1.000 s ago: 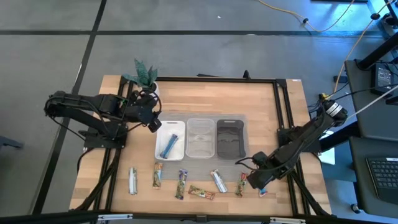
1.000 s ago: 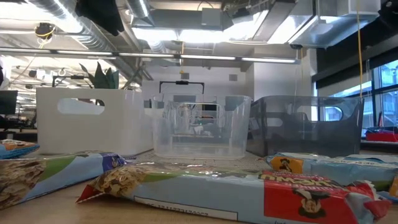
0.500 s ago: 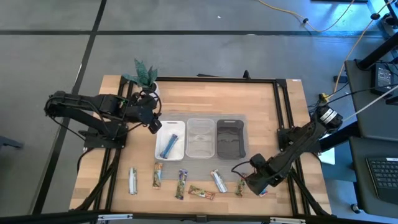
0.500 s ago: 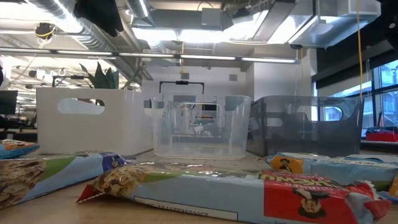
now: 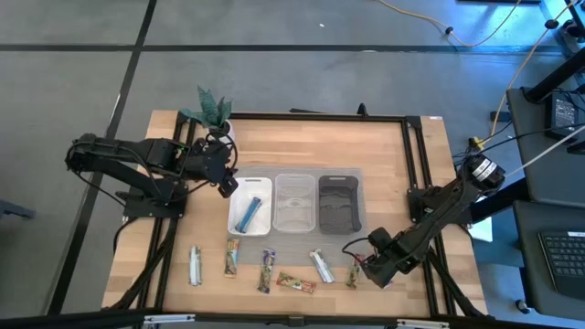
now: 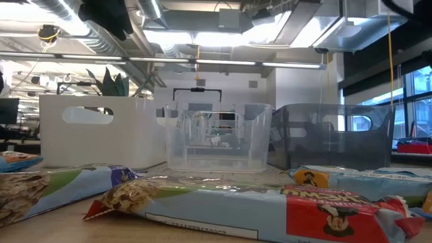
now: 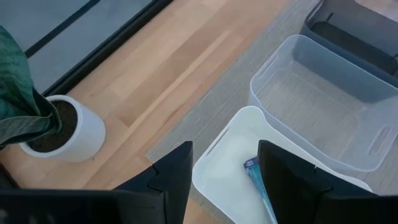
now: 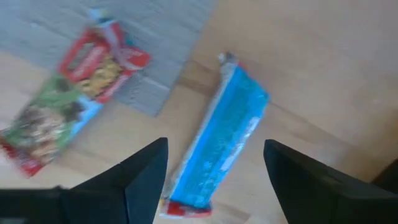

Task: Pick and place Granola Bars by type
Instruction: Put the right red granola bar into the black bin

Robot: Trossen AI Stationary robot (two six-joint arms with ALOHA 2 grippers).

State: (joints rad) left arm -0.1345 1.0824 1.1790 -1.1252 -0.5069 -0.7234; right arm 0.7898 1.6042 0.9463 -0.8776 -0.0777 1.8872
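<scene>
My right gripper (image 8: 216,149) is open and points down, one finger on each side of a blue bar (image 8: 224,130) that lies flat on the wood near the table's near right corner; in the high view the gripper (image 5: 370,269) hides that bar. A green-red bar (image 8: 65,109) lies beside it with one end on the grey mat. Several more bars lie in a row along the near edge, among them a silver-white one (image 5: 195,265) and a brown one (image 5: 295,282). My left gripper (image 7: 227,158) hangs open above the white tray's far left corner (image 5: 228,185); a blue bar (image 5: 249,216) lies in that tray.
The white tray (image 5: 249,206), clear tray (image 5: 294,203) and dark tray (image 5: 338,203) stand side by side mid-table on a grey mat. A potted plant (image 5: 212,114) stands at the far left corner. Black frame rails run along the table's left and right sides.
My right gripper has moved down toward the table and now stands over the blue bar near the near right corner, which showed beside it in the high view a second ago. The left arm has kept still.
</scene>
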